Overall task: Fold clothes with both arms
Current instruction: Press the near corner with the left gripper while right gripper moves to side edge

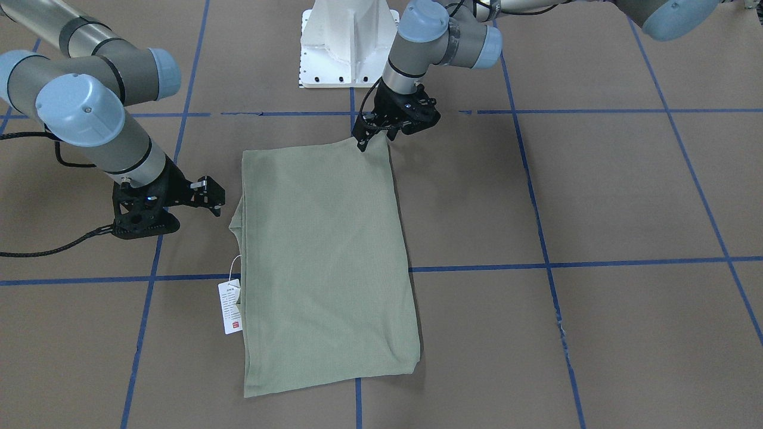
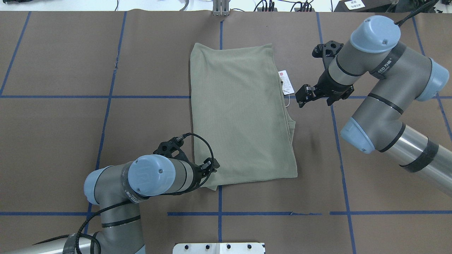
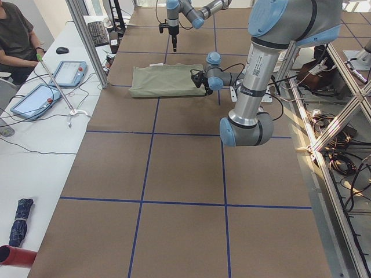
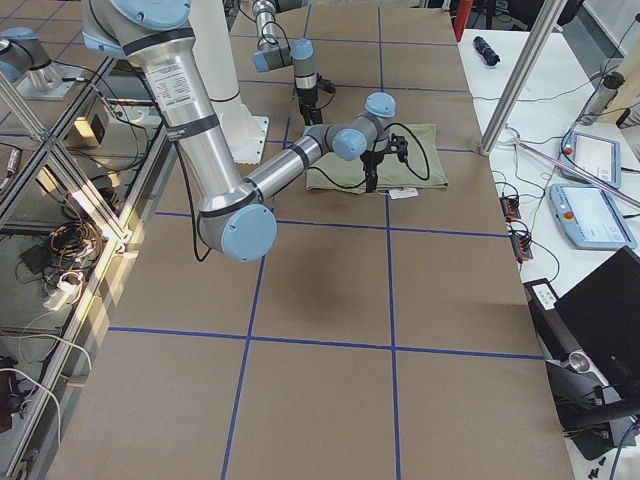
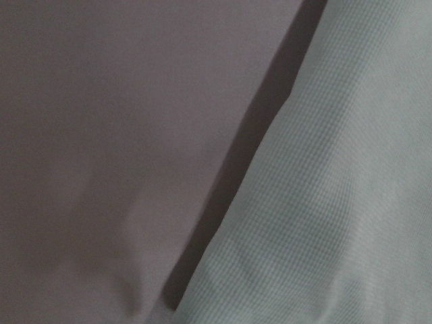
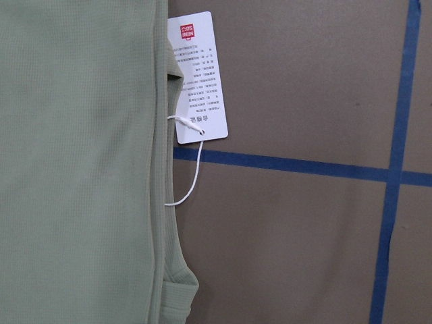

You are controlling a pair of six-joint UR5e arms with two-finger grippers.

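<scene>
The pale sage-green shirt (image 1: pixel 328 256) lies folded into a flat rectangle at mid-table, also seen in the overhead view (image 2: pixel 240 116). Its white hang tag (image 1: pixel 230 307) with a red mark sticks out on the robot's right side and shows in the right wrist view (image 6: pixel 197 77). My left gripper (image 1: pixel 375 140) sits low at the shirt's near-left corner, its fingers apart, and the cloth there lies flat (image 2: pixel 212 165). The left wrist view shows only the shirt's edge (image 5: pixel 337 202) against the table. My right gripper (image 1: pixel 216 199) is open and empty, just off the shirt's right edge (image 2: pixel 302 98).
The white pedestal base (image 1: pixel 349 42) stands at the robot's edge of the table. The brown table surface (image 2: pixel 70 141) carries blue tape grid lines. An operator's bench with tablets (image 3: pixel 35 95) runs along the far side.
</scene>
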